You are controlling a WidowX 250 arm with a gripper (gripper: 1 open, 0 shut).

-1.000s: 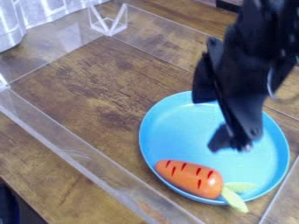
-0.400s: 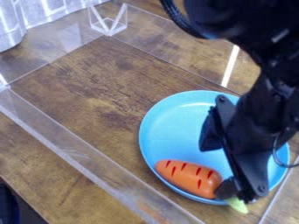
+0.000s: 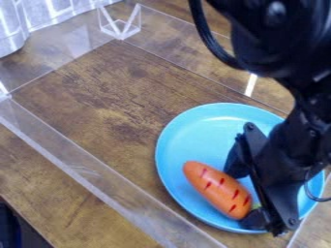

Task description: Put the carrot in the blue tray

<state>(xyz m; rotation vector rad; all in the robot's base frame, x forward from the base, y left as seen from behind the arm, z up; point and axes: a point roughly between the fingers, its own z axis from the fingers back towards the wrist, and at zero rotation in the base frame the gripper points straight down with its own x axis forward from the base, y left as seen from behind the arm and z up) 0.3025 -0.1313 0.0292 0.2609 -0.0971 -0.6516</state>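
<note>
Wooden bench (image 3: 116, 97), dark brown planks with visible grain and worn streaks. A clear acrylic wall (image 3: 77, 160) runs along its near left edge, diagonal in the camera view, and another clear panel stands along the far edge. At the far left corner, part of a white checked cloth (image 3: 11, 34), cut off by the picture edge. Beside it, at the far edge, a small clear triangular stand (image 3: 123, 19). Little of the room shows beyond that; the background is blurred.

The blue tray (image 3: 195, 145) sits near the bench's near right corner, round with a shallow rim, its left half bare. Its right side is covered by the arm.

The carrot (image 3: 218, 188) lies inside the blue tray, on the near part of the dish close to the rim. Long axis runs diagonally, from the tray's middle toward the near right corner of the bench. Rounded orange end points up-left toward the tray centre; the other end goes under the gripper, so the stem is hidden. Dark stripe marks show across its top.

The gripper (image 3: 269, 208) is black, pointing steeply down over the right side of the tray, right at the lower-right end of the carrot. Fingers blur into one dark mass; jaws read as spread wide, not clamped on anything. Cannot tell if a finger touches the carrot.
</note>
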